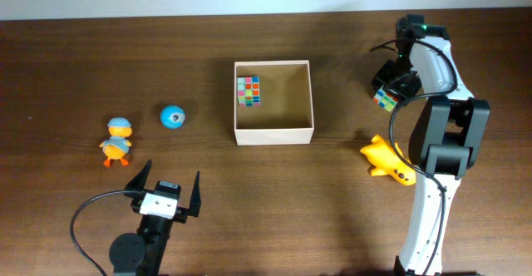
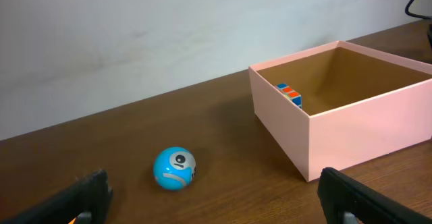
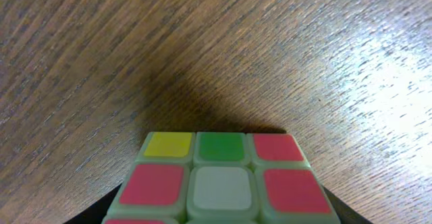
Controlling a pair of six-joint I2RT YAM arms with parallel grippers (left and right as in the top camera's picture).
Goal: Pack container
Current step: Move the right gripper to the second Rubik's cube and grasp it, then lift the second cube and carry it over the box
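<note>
The container stands at the table's middle, white-walled with a tan inside, and holds one puzzle cube at its left wall. It shows in the left wrist view too. My right gripper is closing on a second puzzle cube on the table right of the container. My left gripper is open and empty near the front edge. A blue ball and an orange duck lie left of the container. A yellow toy lies at the right.
The right arm's base and cable stand beside the yellow toy. A white wall runs along the table's far edge.
</note>
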